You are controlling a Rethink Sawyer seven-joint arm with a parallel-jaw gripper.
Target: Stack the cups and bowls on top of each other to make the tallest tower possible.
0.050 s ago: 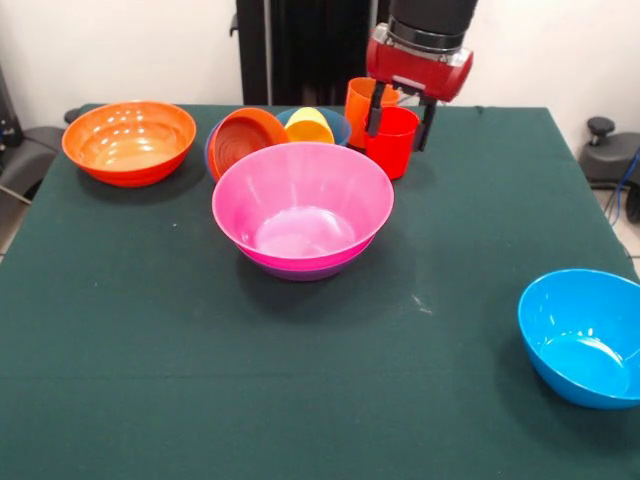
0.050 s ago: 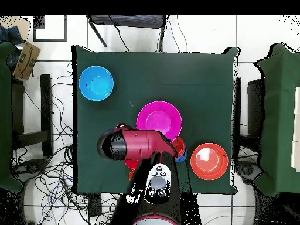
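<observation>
Covering the table, a green cloth (image 1: pixel 150 330) lies mostly bare near the bright blue bowl (image 1: pixel 585 335). The gripper (image 1: pixel 398 112) straddles the red cup (image 1: pixel 392 142) with parted fingers; grip unclear.

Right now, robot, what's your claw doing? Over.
Claw open, straddling red cup. Pink bowl sits in purple bowl, no tower yet. Orange cup stands close behind. Over.

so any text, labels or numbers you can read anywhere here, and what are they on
None can be read.
The bowls and cups, such as the pink bowl and the red cup, are plain, with no print.
The gripper and the green table cover show no lettering.
A cardboard box beside the table in the overhead view has dark marks, too small to read.
</observation>
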